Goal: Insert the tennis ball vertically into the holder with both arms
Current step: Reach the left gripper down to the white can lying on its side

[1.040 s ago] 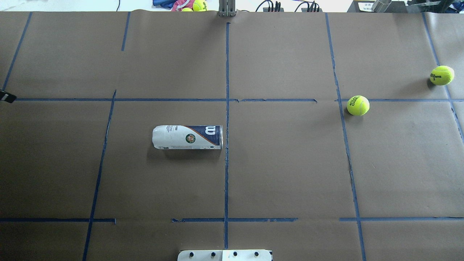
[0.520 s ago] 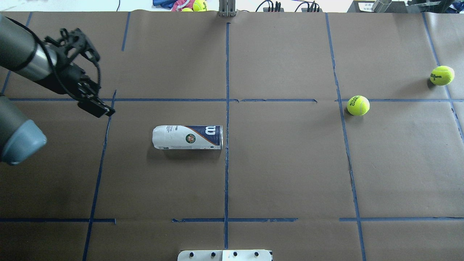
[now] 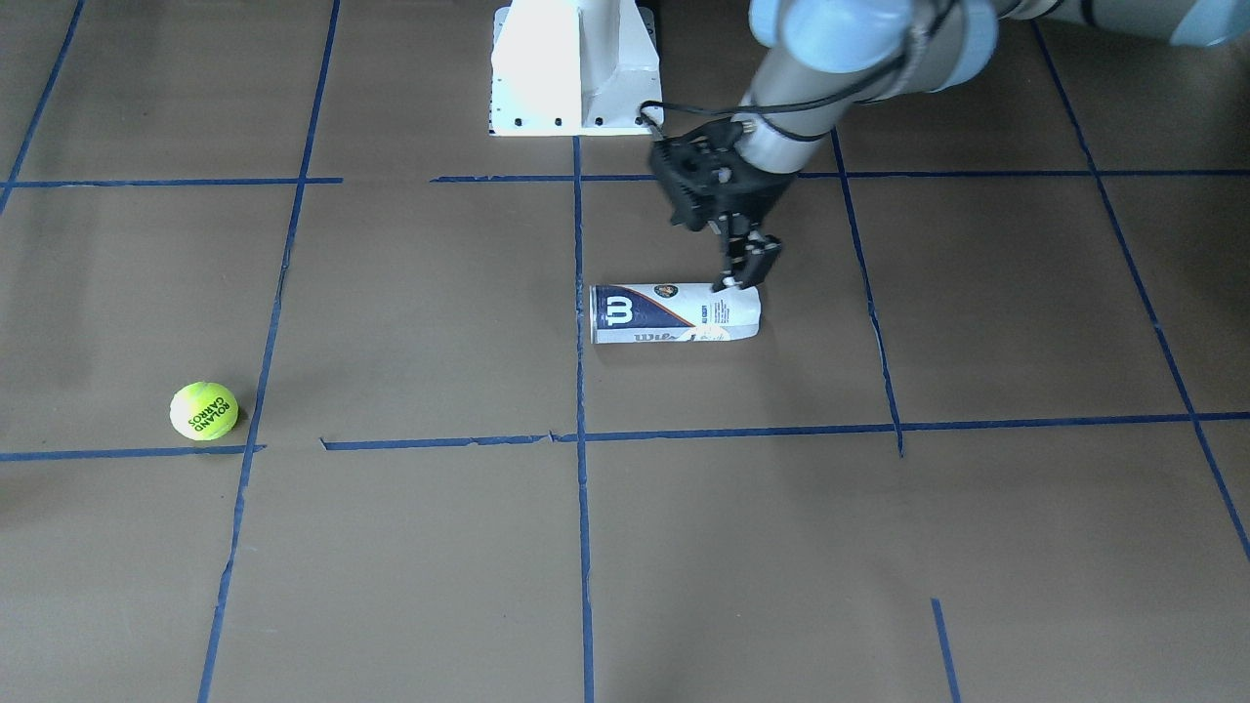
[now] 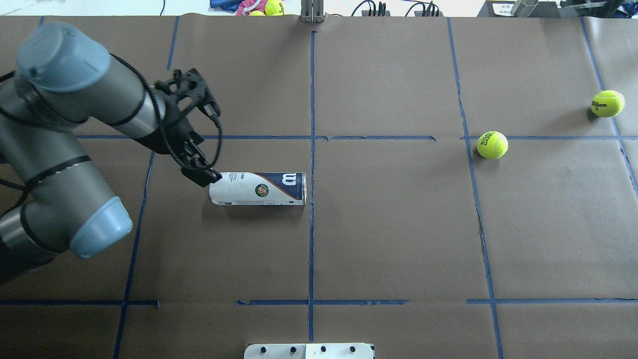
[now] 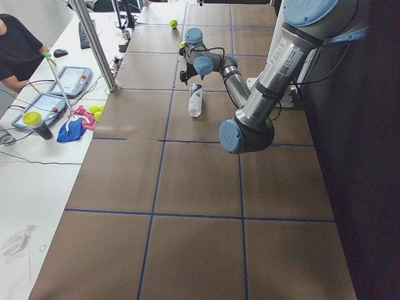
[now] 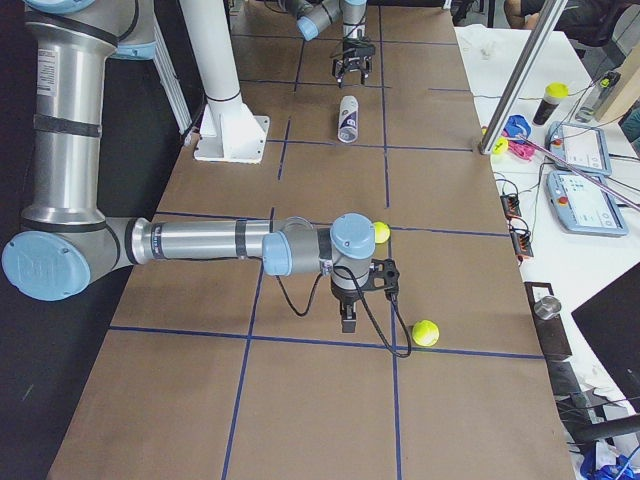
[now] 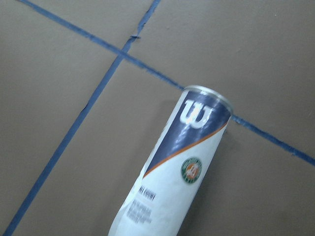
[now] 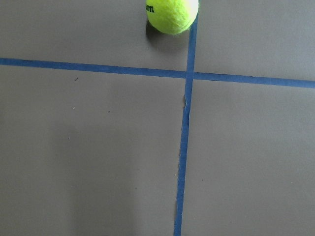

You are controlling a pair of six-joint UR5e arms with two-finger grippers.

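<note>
The holder (image 4: 256, 188) lies on its side near the table's middle, metal rim toward the centre tape line; it also shows in the front view (image 3: 674, 312) and the left wrist view (image 7: 177, 182). My left gripper (image 4: 202, 175) hangs at the holder's white closed end (image 3: 747, 268); in the right side view its fingers look apart and empty. The Roland Garros tennis ball (image 4: 492, 144) rests far right (image 3: 204, 410). My right gripper (image 6: 346, 320) shows only in the right side view, pointing down between two balls; I cannot tell whether it is open or shut.
A second yellow ball marked Wilson (image 4: 607, 103) lies near the far right edge. A ball shows at the top of the right wrist view (image 8: 172, 14). The white pedestal (image 3: 576, 68) stands at the robot's side. Blue tape lines grid the brown table (image 4: 398, 224).
My left arm has swung in from the left edge and its gripper has moved right and down to the holder's white end. The holder and balls have not moved.
</note>
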